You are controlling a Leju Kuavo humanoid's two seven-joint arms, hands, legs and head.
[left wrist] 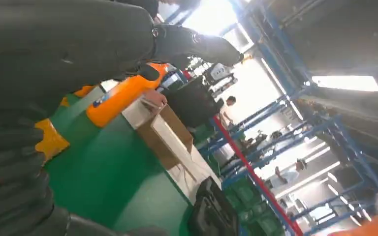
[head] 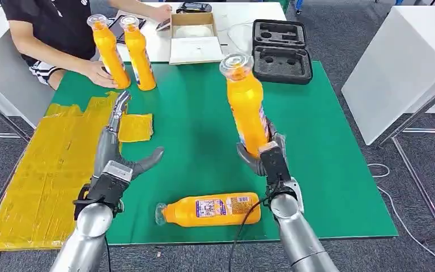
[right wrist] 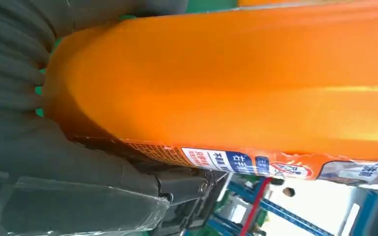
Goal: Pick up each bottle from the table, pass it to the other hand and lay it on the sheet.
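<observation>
So the right hand [head: 262,154] has its fingers wrapped round the lower body of a tall orange plastic bottle with a clear cap [head: 246,107], holding it upright, lifted above the green table mat [head: 328,164] right of centre. In the right wrist view that bottle [right wrist: 236,83] sits pressed against the grey palm, label strip along one side.

The left hand [head: 120,141] is holding nothing, fingers stretched flat and pointing away, thumb sticking out to the right, over the mat's left part by the crinkly yellow plastic sheet [head: 45,170] that covers the table's left edge.

Between the two arms, near the front edge, a second orange bottle [head: 209,209] lies on its side, cap pointing left. At the far left, two more orange bottles [head: 139,54] stand upright side by side, and a person's hand [head: 99,73] rests against the left one. Further back: an open cardboard box [head: 191,38] and an open black foam-lined case [head: 280,51].
</observation>
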